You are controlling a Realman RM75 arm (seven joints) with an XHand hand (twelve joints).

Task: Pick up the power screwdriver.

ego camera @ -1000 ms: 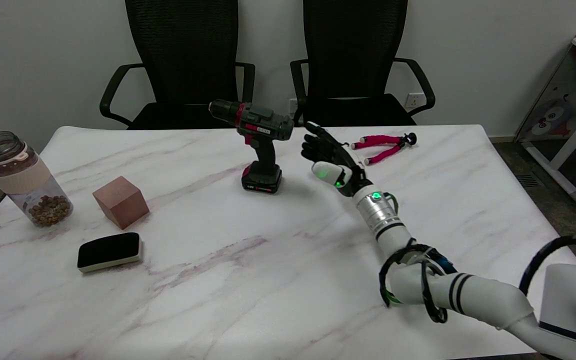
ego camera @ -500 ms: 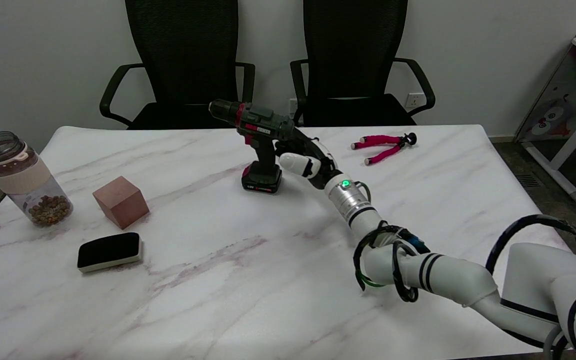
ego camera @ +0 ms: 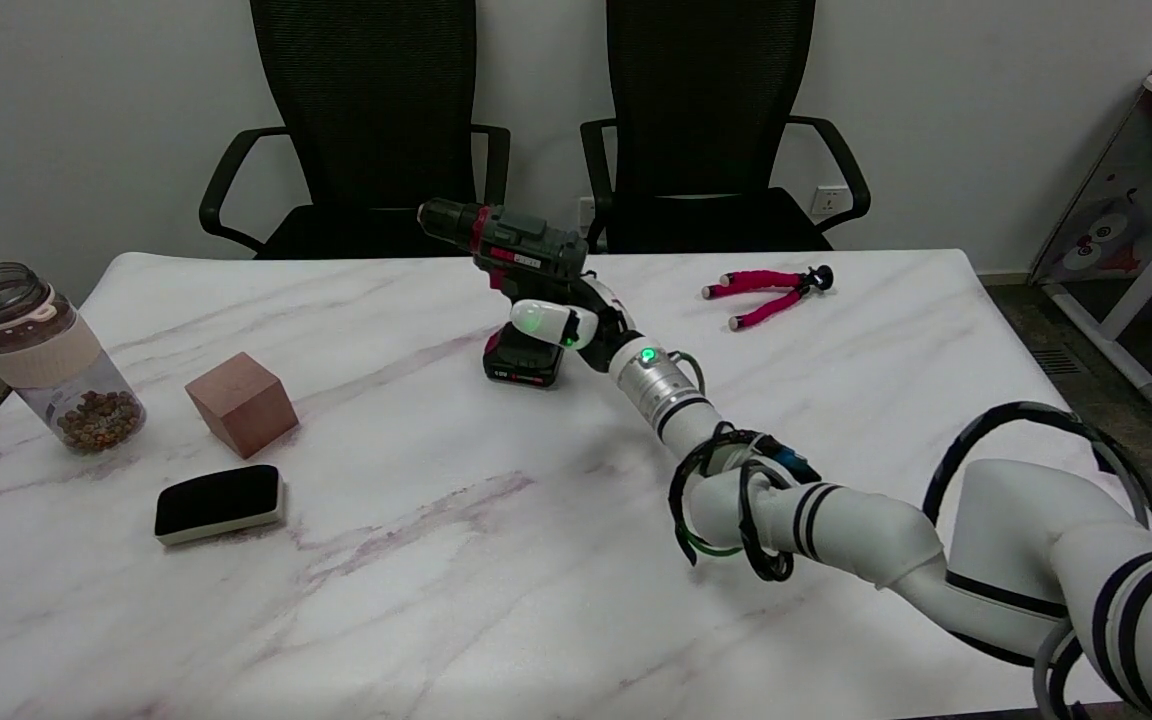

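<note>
— Where was the power screwdriver (ego camera: 516,270)?

— It stood upright on its battery base on the counter (ego camera: 496,560), near the far edge, chuck pointing left.

— And the right hand (ego camera: 564,318)?

— It was against the screwdriver's handle from the right, its white thumb lying across the front. Whether the fingers were closed around the grip could not be told.

— What else lay around the screwdriver?

— Pink-handled pliers (ego camera: 764,292) to its right, a wooden cube (ego camera: 241,403), an eraser (ego camera: 219,503) and a jar (ego camera: 41,355) well to its left.
</note>
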